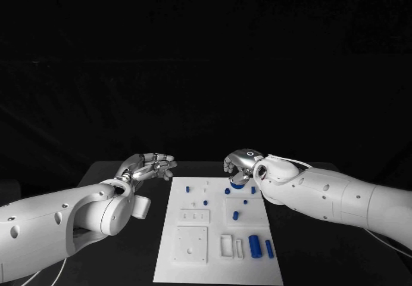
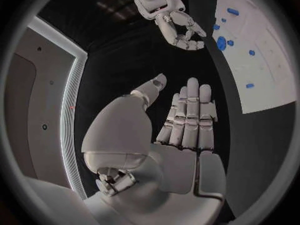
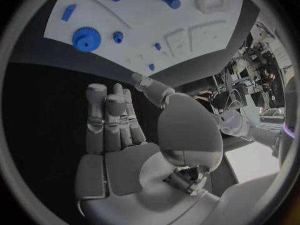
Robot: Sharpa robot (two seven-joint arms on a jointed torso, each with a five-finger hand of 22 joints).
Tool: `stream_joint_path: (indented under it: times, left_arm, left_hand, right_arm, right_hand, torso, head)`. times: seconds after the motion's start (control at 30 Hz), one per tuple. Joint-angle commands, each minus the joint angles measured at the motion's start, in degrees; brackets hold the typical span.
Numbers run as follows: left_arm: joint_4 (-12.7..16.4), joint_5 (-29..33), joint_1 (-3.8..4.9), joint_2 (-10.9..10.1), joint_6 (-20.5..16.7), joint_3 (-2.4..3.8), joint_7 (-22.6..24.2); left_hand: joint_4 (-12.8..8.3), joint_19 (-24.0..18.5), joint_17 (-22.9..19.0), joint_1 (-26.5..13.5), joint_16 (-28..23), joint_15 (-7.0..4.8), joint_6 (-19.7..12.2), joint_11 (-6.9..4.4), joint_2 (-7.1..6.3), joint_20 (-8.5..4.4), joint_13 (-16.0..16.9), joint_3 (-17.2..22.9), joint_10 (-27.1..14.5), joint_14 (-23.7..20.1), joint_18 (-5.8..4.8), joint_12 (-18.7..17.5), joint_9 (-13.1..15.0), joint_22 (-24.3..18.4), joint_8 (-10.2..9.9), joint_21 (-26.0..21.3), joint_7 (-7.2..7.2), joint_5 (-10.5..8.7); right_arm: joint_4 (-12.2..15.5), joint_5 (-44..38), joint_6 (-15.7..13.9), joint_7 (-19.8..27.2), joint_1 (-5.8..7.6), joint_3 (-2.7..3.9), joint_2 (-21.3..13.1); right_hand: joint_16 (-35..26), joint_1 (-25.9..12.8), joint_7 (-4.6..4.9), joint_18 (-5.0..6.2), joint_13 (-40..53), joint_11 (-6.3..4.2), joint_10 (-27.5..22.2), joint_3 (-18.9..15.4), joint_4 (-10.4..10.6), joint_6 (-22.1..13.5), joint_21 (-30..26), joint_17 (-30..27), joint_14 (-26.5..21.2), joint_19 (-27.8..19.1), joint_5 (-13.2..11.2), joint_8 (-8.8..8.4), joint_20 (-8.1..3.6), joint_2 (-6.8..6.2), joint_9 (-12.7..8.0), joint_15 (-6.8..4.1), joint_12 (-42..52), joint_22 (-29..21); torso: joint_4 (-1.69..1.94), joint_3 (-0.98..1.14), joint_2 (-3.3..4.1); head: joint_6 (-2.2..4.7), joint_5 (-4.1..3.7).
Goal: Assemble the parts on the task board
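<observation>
Head view: my left hand [image 1: 153,165] hovers over the black table [image 1: 128,250] just beside the task board's [image 1: 215,262] far left corner, fingers [image 2: 190,115] loosely apart, holding nothing. My right hand [image 1: 243,164] hangs over the board's far right edge, fingers [image 3: 106,120] apart and empty, above a blue gear [image 3: 85,38]. Small blue parts [image 1: 255,243] lie across the board.
</observation>
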Motion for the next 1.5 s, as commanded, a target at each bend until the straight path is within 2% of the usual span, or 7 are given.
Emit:
stream_joint_path:
  times: [0.03, 0.1, 0.3, 0.4, 0.53, 1.13, 1.5]
  left_arm:
    - [0.2, -0.3, 0.08, 0.0, 1.0, 0.04, 0.6]
    - [0.3, -0.3, 0.08, 0.0, 1.1, 0.05, 0.5]
    - [0.6, -0.3, 0.08, -0.1, 1.1, 0.06, 0.5]
    - [0.5, -0.2, 0.08, 0.1, 0.8, 0.06, 0.5]
    - [0.4, 0.2, 0.08, 0.3, 0.9, 0.04, 0.4]
    - [0.5, 0.2, 0.08, 0.3, 0.9, 0.04, 0.3]
    - [0.4, 0.2, 0.08, 0.4, 1.0, 0.05, 0.3]
  left_hand:
    - [-0.4, 0.1, 0.1, -0.8, 0.0, -0.21, 0.3, -0.36, 0.05, -0.25, -0.1, 0.1, 0.0, 0.4, 0.35, -0.3, -0.1, 0.8, -0.3, 0.3, -0.15, -0.28]
    - [-0.4, 0.1, 0.1, -1.1, -0.1, -0.21, 0.3, -0.34, 0.04, -0.25, -0.1, 0.1, -0.1, 0.4, 0.34, -0.4, -0.1, 0.8, -0.4, 0.3, -0.14, -0.29]
    - [-0.6, 0.0, 0.1, -1.6, -0.1, -0.20, 0.3, -0.24, 0.00, -0.25, -0.2, 0.3, -0.1, 0.3, 0.33, -0.6, -0.2, 0.8, -0.5, 0.3, -0.08, -0.38]
    - [-0.6, 0.0, 0.1, -1.8, -0.1, -0.20, 0.2, -0.16, -0.03, -0.26, -0.2, 0.4, -0.1, 0.3, 0.34, -0.7, -0.3, 0.8, -0.5, 0.3, -0.03, -0.39]
    - [-0.7, 0.0, 0.1, -2.0, -0.2, -0.17, 0.2, -0.14, -0.07, -0.25, -0.2, 0.5, -0.1, 0.2, 0.33, -0.8, -0.3, 0.8, -0.6, 0.3, -0.03, -0.41]
    - [-0.8, -0.1, 0.1, -2.4, -0.2, -0.15, 0.2, -0.11, -0.13, -0.22, -0.3, 0.6, -0.1, 0.2, 0.33, -1.0, -0.4, 0.8, -0.6, 0.3, -0.05, -0.48]
    - [-0.8, -0.1, 0.1, -2.7, -0.2, -0.15, 0.2, -0.08, -0.12, -0.22, -0.3, 0.7, -0.1, 0.3, 0.34, -1.1, -0.4, 0.8, -0.6, 0.3, -0.04, -0.51]
  right_arm:
    - [-0.3, -5.6, -0.4, -3.2, -0.37, 0.00, 0.4]
    - [-0.7, -5.9, -0.3, -3.4, -0.68, 0.00, 0.8]
    - [-1.6, -7.5, 0.4, -4.2, -1.58, 0.00, 1.5]
    - [-2.2, -8.0, 0.8, -5.6, -1.75, 0.00, 1.7]
    - [-2.7, -8.2, 1.1, -5.9, -2.13, 0.00, 1.7]
    - [-4.3, -8.3, 2.0, -5.6, -2.66, 0.00, 2.3]
    - [-4.4, -8.5, 2.1, -5.6, -2.66, 0.00, 2.4]
  right_hand:
    - [0.3, 0.0, 0.27, 2.69, -0.1, -0.10, -0.3, 0.4, 0.1, -0.3, 0.3, -0.2, -0.2, 2.7, -0.4, -0.27, -2.52, -0.50, -0.1, 0.39, -0.2, 1.3]
    - [0.5, -0.1, 0.28, 2.69, -0.2, -0.08, -0.2, 0.8, 0.4, -0.2, 0.5, -0.5, -0.2, 2.6, -1.0, -0.34, -2.46, -0.87, -0.1, 0.39, -0.3, 1.2]
    - [0.8, -0.3, 0.25, 2.69, -0.3, -0.13, 0.1, 1.0, 1.0, 0.0, 0.7, -1.0, -0.3, 2.6, -1.8, -0.42, -2.40, -1.33, -0.2, 0.36, -0.4, 1.2]
    - [0.9, -0.4, 0.20, 2.69, -0.3, -0.17, 0.2, 1.1, 1.2, 0.1, 0.8, -1.1, -0.3, 2.6, -2.0, -0.41, -2.37, -1.47, -0.2, 0.33, -0.4, 1.2]
    - [1.1, -0.5, 0.05, 2.69, -0.4, -0.24, 0.5, 1.1, 1.5, 0.3, 0.9, -1.3, -0.4, 2.6, -2.1, -0.40, -2.33, -1.68, -0.3, 0.26, -0.3, 1.2]
    - [1.4, -0.7, 0.01, 2.69, -0.4, -0.35, 0.8, 1.2, 1.9, 0.6, 1.1, -1.7, -0.4, 2.6, -2.2, -0.36, -2.30, -1.75, -0.3, 0.15, -0.3, 1.2]
    - [1.8, -0.7, -0.13, 2.69, -0.2, -0.70, 1.9, 1.4, 2.3, 1.4, 1.3, -2.2, -0.5, 2.6, -2.2, -0.08, -2.28, -1.03, -0.2, -0.19, 0.0, 1.2]
  torso:
    - [0.84, -0.24, 1.04]
    - [1.09, -0.23, 1.34]
    - [1.44, -0.36, 2.28]
    - [1.49, -0.39, 2.66]
    - [1.56, -0.47, 3.21]
    - [1.91, -0.58, 5.33]
    - [2.23, -0.68, 6.57]
  head:
    - [0.06, -0.50]
    - [0.03, -0.59]
    - [0.38, -0.91]
    - [0.27, -1.40]
    - [0.54, -1.72]
    - [1.09, -2.07]
    - [1.30, -2.19]
